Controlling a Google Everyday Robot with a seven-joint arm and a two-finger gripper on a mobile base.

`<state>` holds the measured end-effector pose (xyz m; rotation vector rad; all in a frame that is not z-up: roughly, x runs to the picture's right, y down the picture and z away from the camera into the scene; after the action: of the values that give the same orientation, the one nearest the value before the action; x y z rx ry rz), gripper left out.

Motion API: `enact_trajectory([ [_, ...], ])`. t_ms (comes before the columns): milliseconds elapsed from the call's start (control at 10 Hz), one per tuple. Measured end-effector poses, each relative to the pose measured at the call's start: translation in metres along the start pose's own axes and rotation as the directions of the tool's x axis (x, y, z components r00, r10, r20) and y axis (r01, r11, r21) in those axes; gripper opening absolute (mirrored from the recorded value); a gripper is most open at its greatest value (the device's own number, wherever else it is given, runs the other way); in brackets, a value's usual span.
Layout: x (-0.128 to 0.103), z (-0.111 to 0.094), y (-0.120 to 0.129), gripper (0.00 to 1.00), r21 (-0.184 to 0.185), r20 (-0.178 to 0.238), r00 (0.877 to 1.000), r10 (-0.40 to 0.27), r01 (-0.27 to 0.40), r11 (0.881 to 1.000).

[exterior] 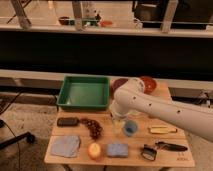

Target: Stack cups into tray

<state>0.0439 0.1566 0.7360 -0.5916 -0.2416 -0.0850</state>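
While spread wide, pincer (pixel 118 122) beside light-blue cup (pixel 131 128); green tray (pixel 84 94) lengthwise left to right.

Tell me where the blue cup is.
In the camera view, the blue cup stands right of centre on the table, just behind the sponge, with the gripper right beside it on its left.

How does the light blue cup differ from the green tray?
The tray is green, rectangular and far larger; the cup is light blue, round and small. The tray sits back left; the cup sits mid-table, just beside the pincer. Both rest on the table.
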Motion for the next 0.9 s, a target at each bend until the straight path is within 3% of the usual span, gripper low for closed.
enact_trajectory([
  [900,0.008,0.046,0.000,0.80,-0.009,-0.021,0.998,0.059,-0.059,0.998],
])
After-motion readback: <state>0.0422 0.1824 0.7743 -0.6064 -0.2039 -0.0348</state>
